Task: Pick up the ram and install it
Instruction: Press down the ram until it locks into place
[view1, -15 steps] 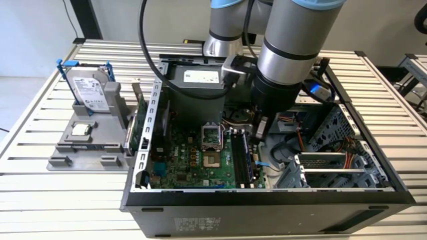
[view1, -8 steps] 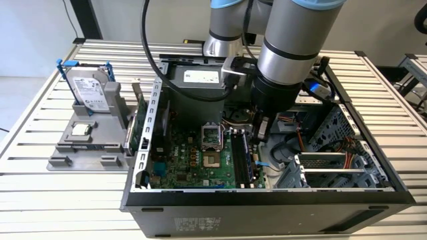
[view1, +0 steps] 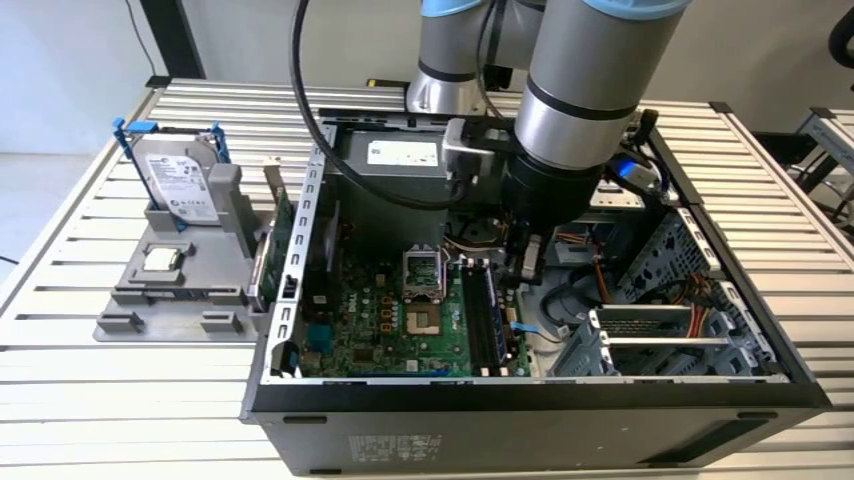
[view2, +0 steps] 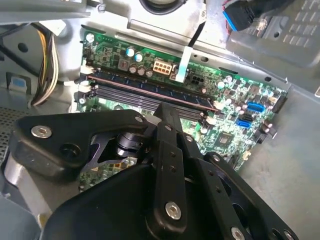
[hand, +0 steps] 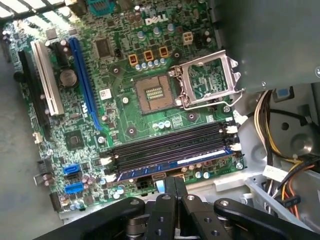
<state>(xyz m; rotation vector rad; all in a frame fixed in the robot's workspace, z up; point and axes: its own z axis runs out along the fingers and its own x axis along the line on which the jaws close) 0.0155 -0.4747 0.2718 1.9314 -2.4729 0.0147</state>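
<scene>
- Grey plastic stand (view1: 171, 300) at the exterior view's left, on the slatted table (view1: 80, 360), props a hard drive (view1: 178, 180) upright, which I judge is so it can be taken from above.
- Next comes the open computer case (view1: 534, 400), lying on its side so that the green board (view1: 367, 320) inside faces up to me.
- On that board the processor socket (hand: 155, 92) has its metal frame (hand: 207, 82) flipped open (nothing sits in it).
- Just beyond the socket run the long memory slots (hand: 165, 145). The ram (hand: 170, 164) stands in the slot farthest from the socket, its pale label facing my camera in the first wrist view. I can't tell whether the white end clips have closed on it.
- My gripper (hand: 170, 181) hangs right over that stick, about midway along it in both wrist views. The fingers are pressed together with nothing between them, which reads to me as a posture for pushing down on the stick's top edge rather than carrying it.
- My arm (view1: 587, 90) reaches steeply down into the case, wrist pointing almost straight at the board.
- Farther to the exterior view's right are loose cables (view1: 601, 265) and the metal drive cage (view1: 667, 330), well apart from my fingers.
</scene>
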